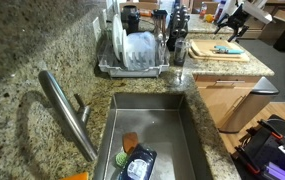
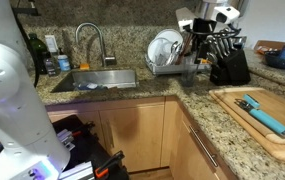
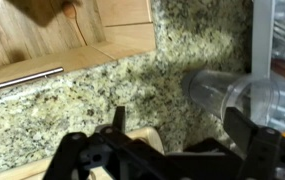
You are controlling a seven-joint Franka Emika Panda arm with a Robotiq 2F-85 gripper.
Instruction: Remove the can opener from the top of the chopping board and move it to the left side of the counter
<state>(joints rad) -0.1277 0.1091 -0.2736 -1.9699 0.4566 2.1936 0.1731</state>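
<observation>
The can opener [image 2: 264,115], with two teal-blue handles and a dark head, lies flat on the light wooden chopping board [image 2: 282,145] on the granite counter [image 2: 197,108]. It also shows in an exterior view [image 1: 228,48] on the board [image 1: 207,53]. My gripper [image 1: 232,30] hangs in the air above the board's far side, apart from the can opener; it also shows in an exterior view [image 2: 200,38]. In the wrist view the gripper [image 3: 180,125] is open and empty over the counter [image 3: 92,95], with a corner of the board [image 3: 147,140] between its fingers.
A dish rack [image 1: 132,55] with plates stands behind the steel sink [image 1: 152,130], which holds a few items. A knife block [image 2: 227,62] stands near the board. A clear glass [image 3: 222,92] stands close to the gripper. A tap [image 2: 90,40] rises behind the sink.
</observation>
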